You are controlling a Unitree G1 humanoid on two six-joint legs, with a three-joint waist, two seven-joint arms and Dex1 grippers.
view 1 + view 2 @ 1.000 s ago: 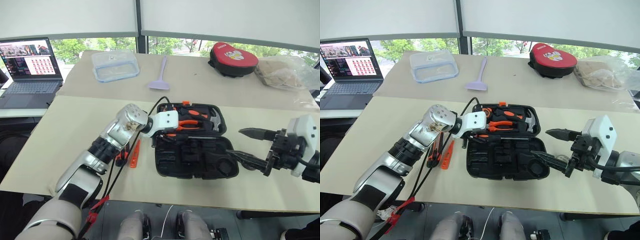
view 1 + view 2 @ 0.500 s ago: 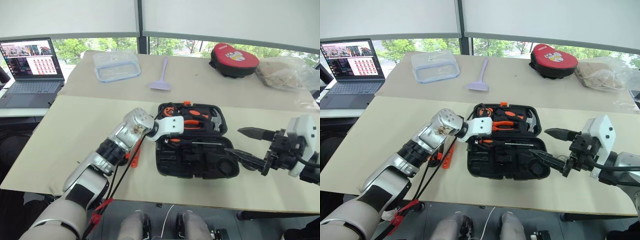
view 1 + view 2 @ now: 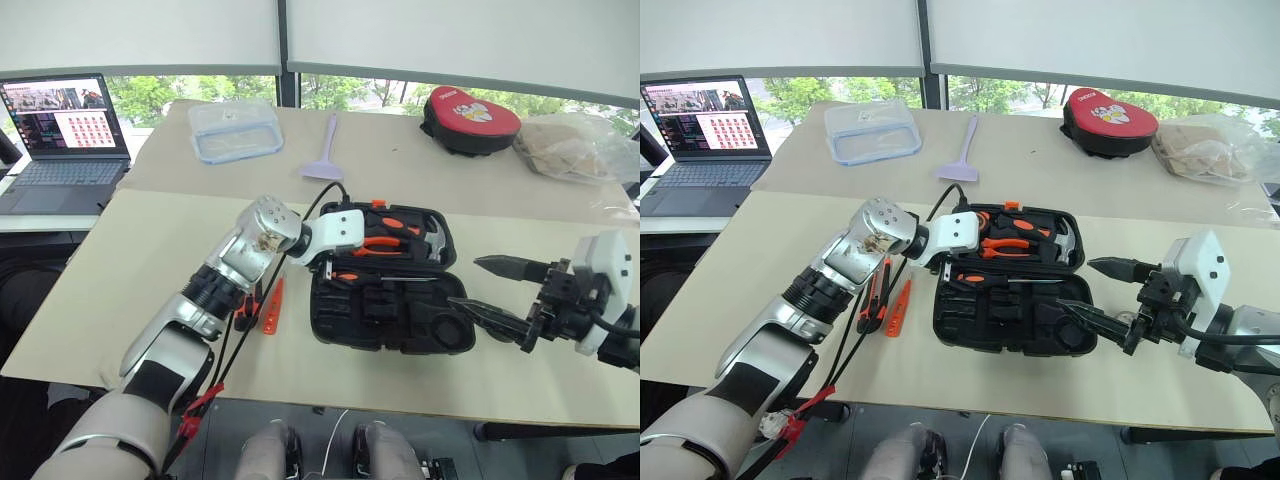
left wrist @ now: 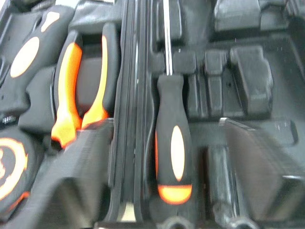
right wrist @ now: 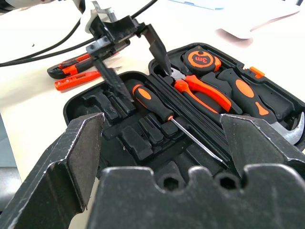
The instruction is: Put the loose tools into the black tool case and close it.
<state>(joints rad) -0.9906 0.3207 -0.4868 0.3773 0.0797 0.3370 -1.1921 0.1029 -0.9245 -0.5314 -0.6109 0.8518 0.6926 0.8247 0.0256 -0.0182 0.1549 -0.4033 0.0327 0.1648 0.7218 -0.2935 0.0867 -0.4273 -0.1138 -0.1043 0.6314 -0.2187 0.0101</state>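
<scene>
One screwdriver (image 4: 172, 143) in case (image 3: 440, 335) slot, just under open, empty left pincer (image 5: 131, 50)

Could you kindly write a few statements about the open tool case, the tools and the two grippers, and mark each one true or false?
1. The black moulded plastic tool case lies open. True.
2. An orange-and-black-handled screwdriver lies in a slot of the case. True.
3. The left gripper is clamped on that screwdriver. False: its fingers stand apart above the handle, holding nothing.
4. The orange-black utility knife and slim orange tester pen are in the case. False: both lie on the table beside it.
5. The right gripper is open and holds nothing. True.
</scene>
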